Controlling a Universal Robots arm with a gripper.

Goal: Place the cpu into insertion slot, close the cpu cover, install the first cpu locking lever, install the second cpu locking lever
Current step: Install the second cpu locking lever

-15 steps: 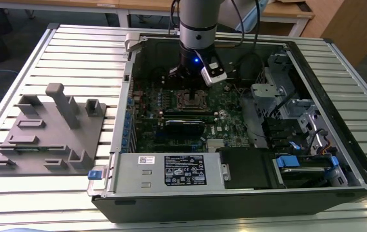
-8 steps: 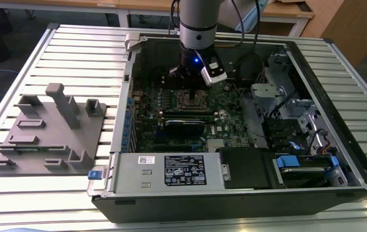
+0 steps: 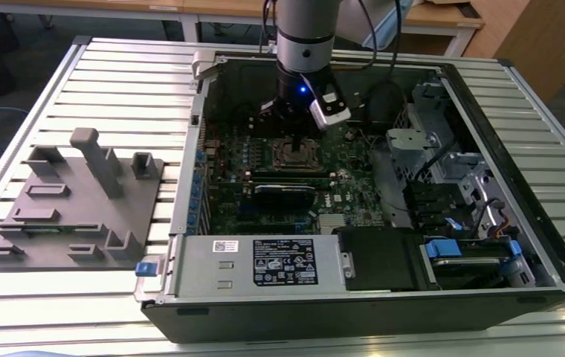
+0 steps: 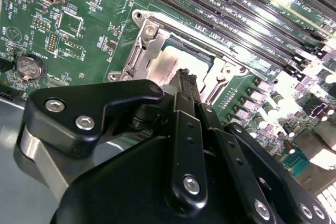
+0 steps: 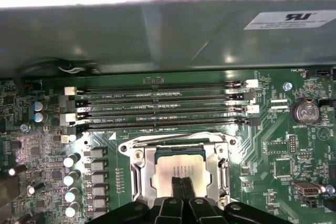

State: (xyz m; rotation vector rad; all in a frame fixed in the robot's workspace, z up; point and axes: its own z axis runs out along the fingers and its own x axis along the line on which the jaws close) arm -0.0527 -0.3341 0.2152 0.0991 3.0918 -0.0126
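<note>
The cpu (image 5: 178, 169) lies flat in the insertion slot (image 5: 137, 156), its dull metal top showing through the square window of the cpu cover (image 5: 219, 169). The silvery cover frame lies down around the chip. My gripper (image 5: 182, 181) is shut, its two dark fingertips pressed together right over the chip's near half, with nothing held. In the second wrist view the shut gripper (image 4: 185, 76) points at the cpu (image 4: 176, 59) inside the cover (image 4: 149, 43). In the exterior view the gripper (image 3: 294, 132) hangs just above the slot (image 3: 296, 153) inside the open computer case.
Long black memory slots (image 5: 157, 106) run beside the socket, with the case wall (image 5: 157, 35) behind them. Capacitors (image 5: 71, 177) and a coin battery (image 5: 306, 111) flank it. A grey power supply box (image 3: 253, 260) and drive cage (image 3: 461, 186) fill the case. A grey fixture (image 3: 74, 201) stands at the exterior view's left.
</note>
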